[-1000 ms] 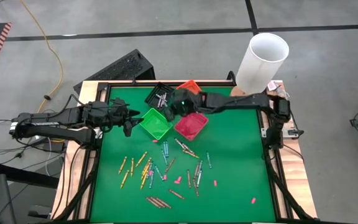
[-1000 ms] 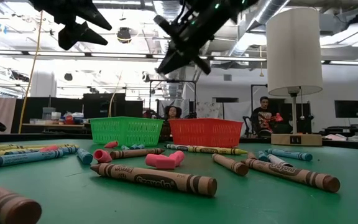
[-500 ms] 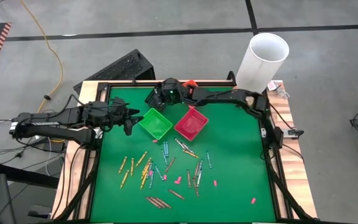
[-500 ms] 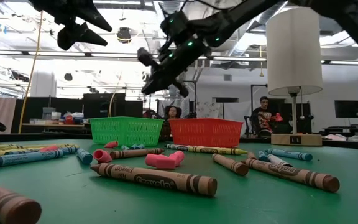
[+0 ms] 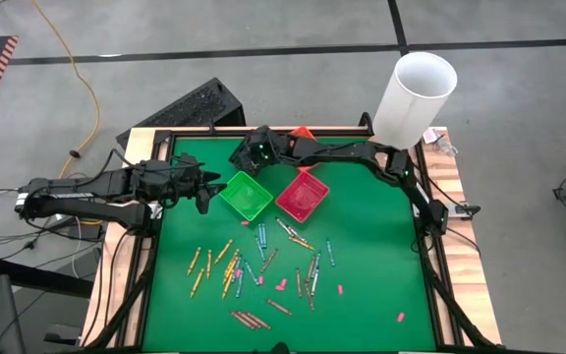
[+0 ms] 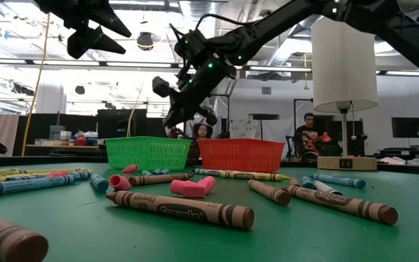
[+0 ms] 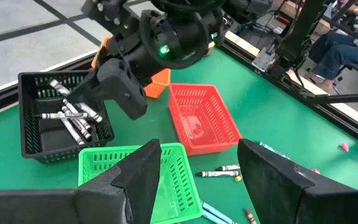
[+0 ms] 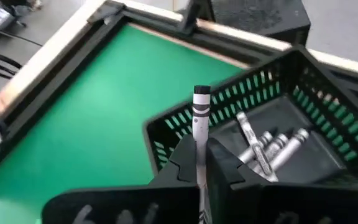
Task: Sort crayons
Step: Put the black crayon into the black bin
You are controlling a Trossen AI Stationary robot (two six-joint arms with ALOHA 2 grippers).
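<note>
While hovering over black bin, right gripper jaws pinch white crayon upright between them.

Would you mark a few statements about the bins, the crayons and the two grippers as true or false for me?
1. The right gripper holds a grey/white crayon above the black bin. True.
2. The black bin is empty. False: several grey/white crayons already lie in it.
3. The left gripper is shut on a crayon. False: it is open and holds nothing, near the green bin.
4. The red bin stands beside the green bin. True.
5. All crayons have been sorted into bins. False: many loose crayons lie scattered on the green table.
</note>
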